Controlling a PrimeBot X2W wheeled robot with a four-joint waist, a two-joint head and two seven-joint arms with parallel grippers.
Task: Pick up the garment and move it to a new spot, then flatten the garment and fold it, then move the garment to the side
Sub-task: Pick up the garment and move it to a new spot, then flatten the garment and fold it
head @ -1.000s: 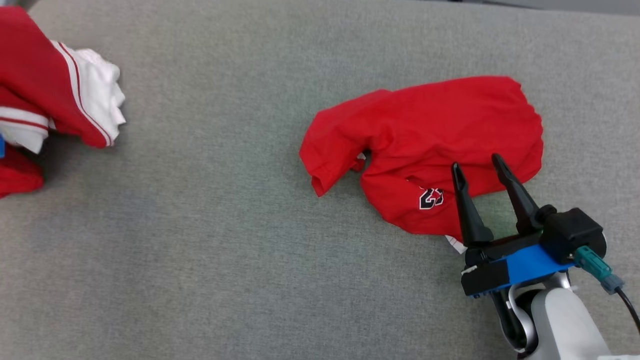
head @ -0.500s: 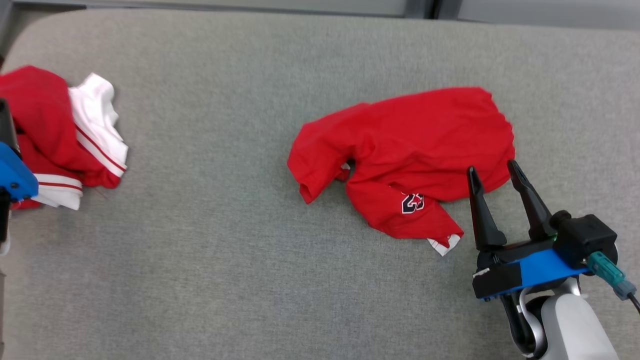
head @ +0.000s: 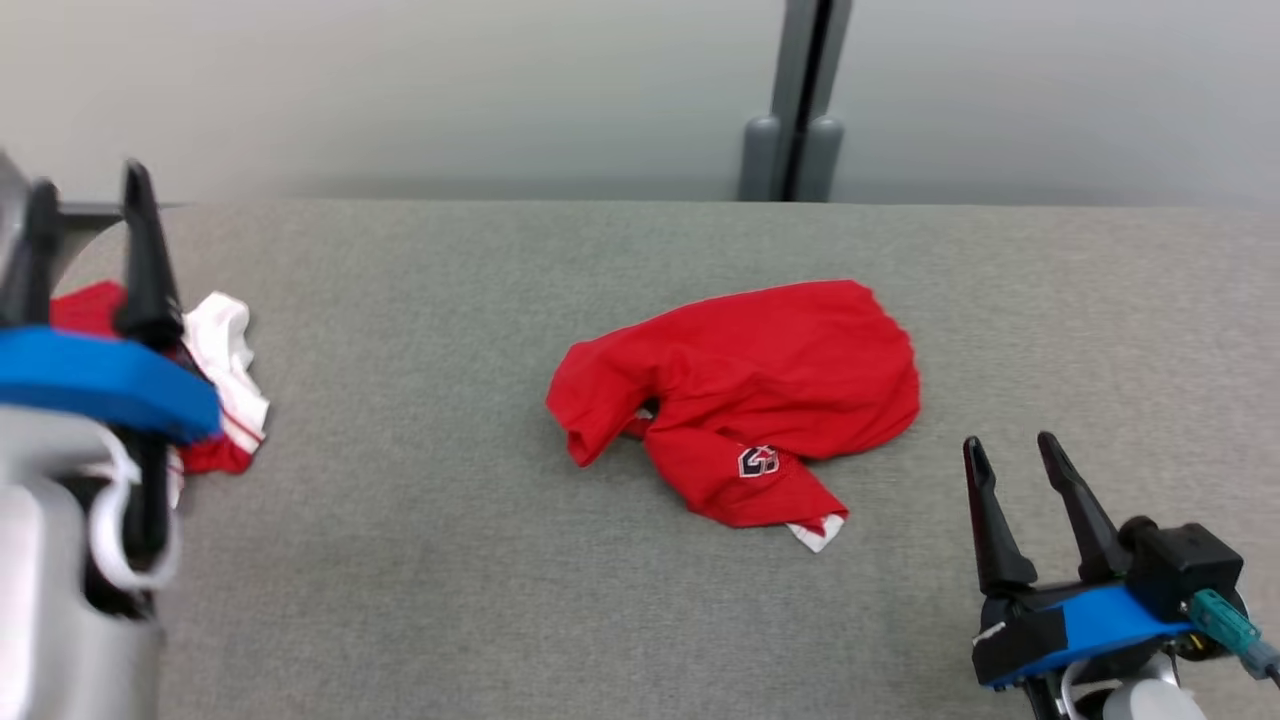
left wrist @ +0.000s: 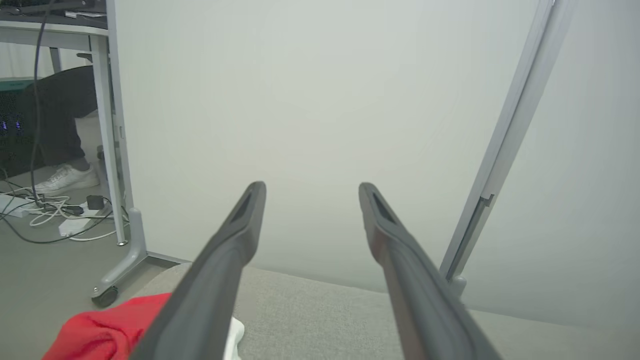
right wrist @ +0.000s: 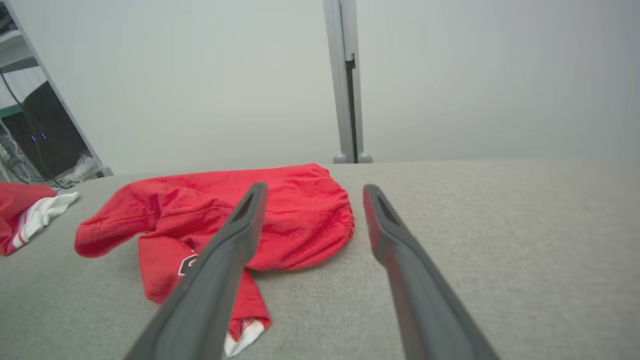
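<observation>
Crumpled red garment [head: 740,400] lies on the grey tabletop [head: 450,560] (white hem peeking out); left hand [head: 88,185] and right hand [head: 1009,445] both spread wide, empty.

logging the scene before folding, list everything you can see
red garment: one, red with white trim, crumpled mid-table
second garment: one heap, red and white, table's left end
table: one, grey, under both garments
partition post: one, grey, behind the table
desk leg: one, grey, floor past the table's left end
cables: several, black and white, on that floor
person's shoe: one, white, beside the cables
left claw: one, dark, open, over the table's left end
right claw: one, dark, open, right of the red garment
</observation>
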